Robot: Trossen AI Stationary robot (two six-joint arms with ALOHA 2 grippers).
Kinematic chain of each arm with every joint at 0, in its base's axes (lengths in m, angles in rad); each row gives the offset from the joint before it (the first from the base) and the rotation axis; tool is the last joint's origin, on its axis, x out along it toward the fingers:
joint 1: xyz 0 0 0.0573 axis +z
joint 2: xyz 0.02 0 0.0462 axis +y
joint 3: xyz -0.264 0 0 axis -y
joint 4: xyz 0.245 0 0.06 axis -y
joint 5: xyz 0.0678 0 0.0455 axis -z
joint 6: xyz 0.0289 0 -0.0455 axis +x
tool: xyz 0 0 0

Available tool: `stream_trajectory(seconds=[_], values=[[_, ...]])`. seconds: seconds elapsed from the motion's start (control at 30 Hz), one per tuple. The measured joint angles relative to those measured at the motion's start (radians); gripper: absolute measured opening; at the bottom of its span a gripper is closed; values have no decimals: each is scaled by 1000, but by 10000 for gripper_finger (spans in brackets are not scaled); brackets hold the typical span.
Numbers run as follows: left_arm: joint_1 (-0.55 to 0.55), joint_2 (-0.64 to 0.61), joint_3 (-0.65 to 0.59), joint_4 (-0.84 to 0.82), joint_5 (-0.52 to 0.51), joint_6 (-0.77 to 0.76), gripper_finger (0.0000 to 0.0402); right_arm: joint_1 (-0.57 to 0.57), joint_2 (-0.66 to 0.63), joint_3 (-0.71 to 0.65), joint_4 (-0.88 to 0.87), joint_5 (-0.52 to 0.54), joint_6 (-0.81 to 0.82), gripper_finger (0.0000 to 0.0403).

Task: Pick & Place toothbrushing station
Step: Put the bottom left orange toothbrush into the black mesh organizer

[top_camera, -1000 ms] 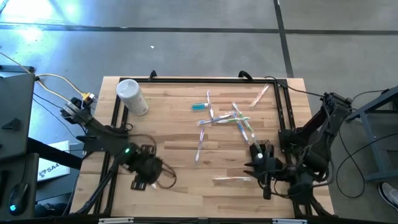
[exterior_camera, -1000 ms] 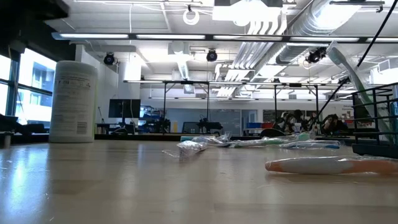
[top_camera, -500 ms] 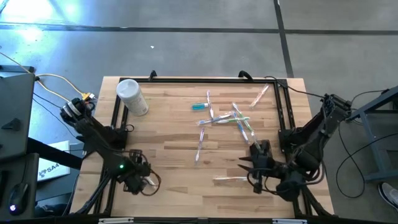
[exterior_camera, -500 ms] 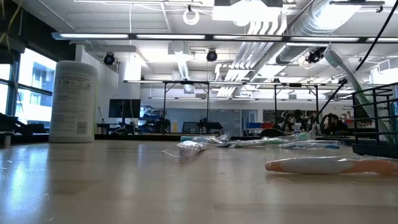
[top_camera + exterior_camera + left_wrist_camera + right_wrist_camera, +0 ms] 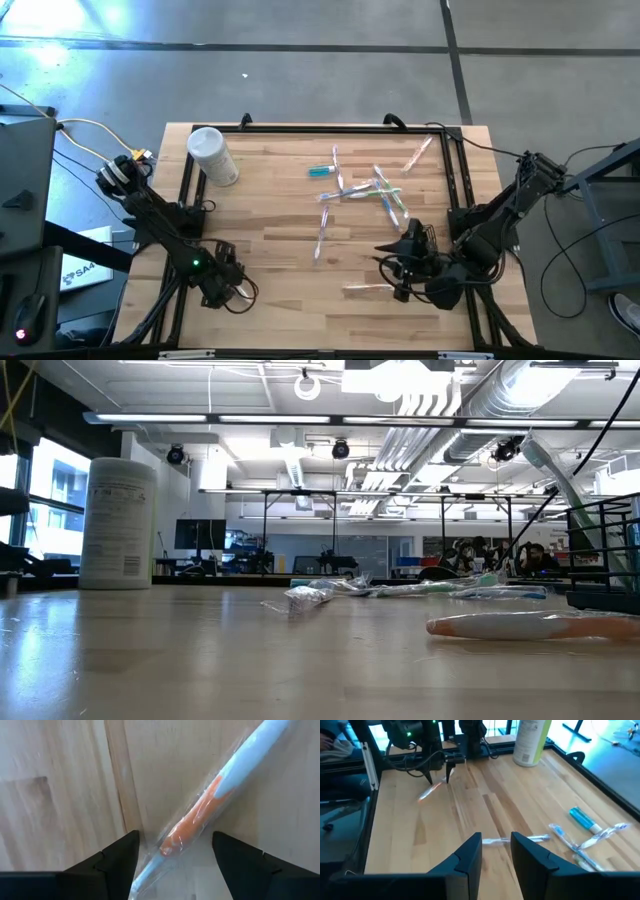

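One wrapped toothbrush sits right under the left gripper, ready to be picked up.

One orange-and-blue toothbrush (image 5: 200, 817) in a clear wrapper lies flat on the wooden table (image 5: 280, 200), down near the 7 o'clock corner in the high view. It is between the two fingers of the left gripper (image 5: 175, 837), which are spread wide and hold nothing. Its long side runs slantwise across the gap, so I think the gripper should turn a bit before it pinches. The black wire holder (image 5: 600, 550) is well apart, off toward 3 o'clock from this toothbrush. The right gripper (image 5: 496, 840) waits near the holder with its fingers close together and nothing between them. The left arm is much nearer.
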Motion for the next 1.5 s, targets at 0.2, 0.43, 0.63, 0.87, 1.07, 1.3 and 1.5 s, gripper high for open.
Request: stream_trajectory(seconds=[0.2, 0.43, 0.63, 0.87, 1.07, 1.3, 1.5], values=[[0, -1, -68, 41, 31, 35, 223, 1, 0, 0, 1, -31, 64, 95], [0, 2, -68, 71, 31, 206, 71, 1, 23, 0, 14, -106, 86, 95], [0, 2, -64, 65, 41, 270, 26, -6, 70, 0, 53, -185, 83, 95], [0, 11, 122, -190, -158, 482, 0, -25, 115, 0, 101, -179, 109, 95], [-5, 9, 341, -292, -428, 837, 1, -80, 117, 0, 113, -108, 249, 95], [-6, 8, 453, -45, -663, 1570, 1, -158, 123, 0, 167, -128, 268, 95], [1, 46, 454, 223, -758, 2058, 1, -213, 153, 1, 282, -171, 215, 95]])
